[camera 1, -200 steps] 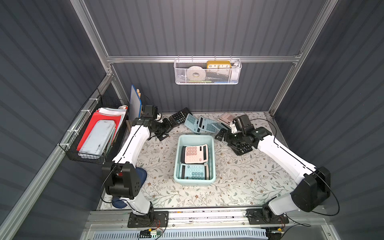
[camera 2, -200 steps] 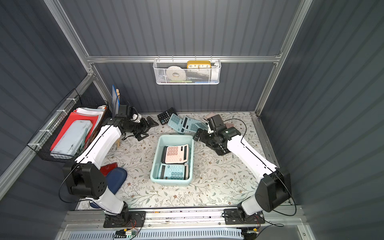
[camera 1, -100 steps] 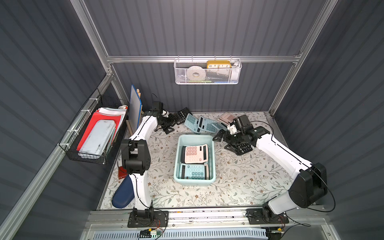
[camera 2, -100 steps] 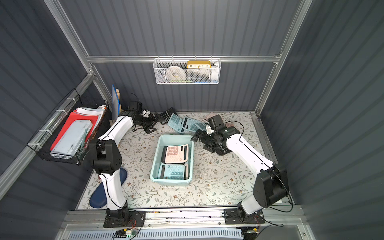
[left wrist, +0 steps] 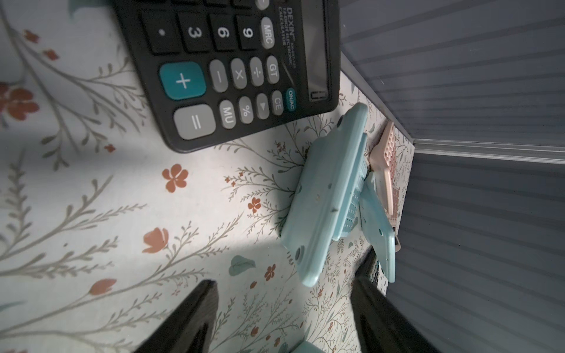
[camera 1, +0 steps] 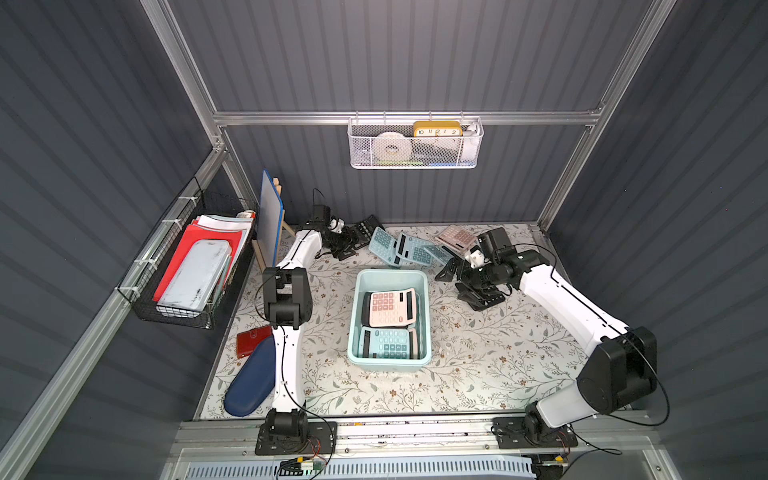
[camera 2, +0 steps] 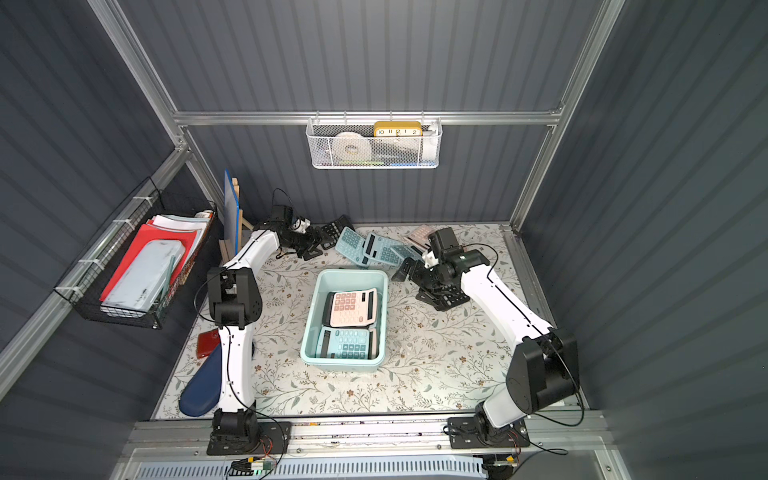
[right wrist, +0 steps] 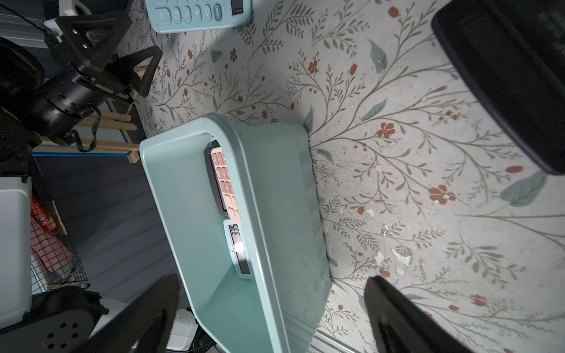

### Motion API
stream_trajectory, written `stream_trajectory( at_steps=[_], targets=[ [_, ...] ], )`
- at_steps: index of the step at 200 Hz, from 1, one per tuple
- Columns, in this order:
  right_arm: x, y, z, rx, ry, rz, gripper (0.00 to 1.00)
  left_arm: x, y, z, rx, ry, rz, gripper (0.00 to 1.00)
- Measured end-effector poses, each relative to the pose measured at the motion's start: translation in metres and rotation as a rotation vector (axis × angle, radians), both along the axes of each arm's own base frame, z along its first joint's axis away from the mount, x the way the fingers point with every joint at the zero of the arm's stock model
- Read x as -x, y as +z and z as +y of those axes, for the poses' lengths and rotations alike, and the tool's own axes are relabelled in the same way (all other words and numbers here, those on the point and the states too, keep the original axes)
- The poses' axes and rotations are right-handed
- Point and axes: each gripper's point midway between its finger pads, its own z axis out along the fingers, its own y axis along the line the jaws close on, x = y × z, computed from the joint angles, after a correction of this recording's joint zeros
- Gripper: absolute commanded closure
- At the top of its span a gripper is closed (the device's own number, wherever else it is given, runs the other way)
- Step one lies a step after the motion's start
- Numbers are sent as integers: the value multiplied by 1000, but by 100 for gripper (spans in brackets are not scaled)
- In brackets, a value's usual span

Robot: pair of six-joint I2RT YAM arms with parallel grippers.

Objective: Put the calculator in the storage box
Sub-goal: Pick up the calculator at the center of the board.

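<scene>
The mint-blue storage box (camera 1: 354, 316) (camera 2: 308, 328) stands mid-table, with a pink calculator (camera 1: 392, 307) and a blue one (camera 1: 386, 343) lying inside. Along the back wall lie a black calculator (camera 1: 365, 226) (left wrist: 232, 70), overlapping blue calculators (camera 1: 409, 249) (left wrist: 324, 195) and a pink one (camera 1: 457, 237). My left gripper (camera 1: 349, 245) (left wrist: 284, 305) hovers just in front of the black calculator, open, with only tablecloth between its fingers. My right gripper (camera 1: 462, 286) (right wrist: 275, 311) is open and holds nothing. It sits to the right of the box's far corner, apart from it.
A white mesh basket (camera 1: 415, 145) hangs on the back wall. A black wire basket (camera 1: 191, 270) of folders hangs on the left wall. A blue board on an easel (camera 1: 270, 220) stands at the back left. A navy case (camera 1: 251, 386) and a red wallet (camera 1: 253, 340) lie front left.
My left arm has stretched back and rightward, bringing its gripper up to the black calculator. My right gripper has barely moved.
</scene>
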Motion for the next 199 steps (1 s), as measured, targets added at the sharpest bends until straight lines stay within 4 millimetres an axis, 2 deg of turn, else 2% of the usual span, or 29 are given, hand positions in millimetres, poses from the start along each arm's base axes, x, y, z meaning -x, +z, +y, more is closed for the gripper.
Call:
stream_trajectory(
  at_steps=[24, 51, 92, 119, 143, 158, 199],
  targets=[
    [0, 0, 1, -7, 5, 11, 1, -6, 1, -5, 31, -20, -26, 25],
    [-2, -5, 4, -11, 11, 40, 1, -12, 12, -12, 60, -44, -69, 23],
    [-9, -10, 9, -18, 35, 78, 1, -16, 23, -34, 53, -97, -136, 23],
    [-13, -8, 12, -24, 56, 80, 1, -14, 9, -47, 5, -123, -137, 24],
    [-12, -8, 14, -32, 69, 87, 1, -9, -11, -45, -41, -125, -101, 26],
    [-10, -8, 14, -35, 72, 97, 1, -8, -17, -43, -54, -124, -89, 32],
    [-7, -7, 16, -50, 81, 111, 1, -7, -12, -47, -18, -145, -100, 51]
  ],
)
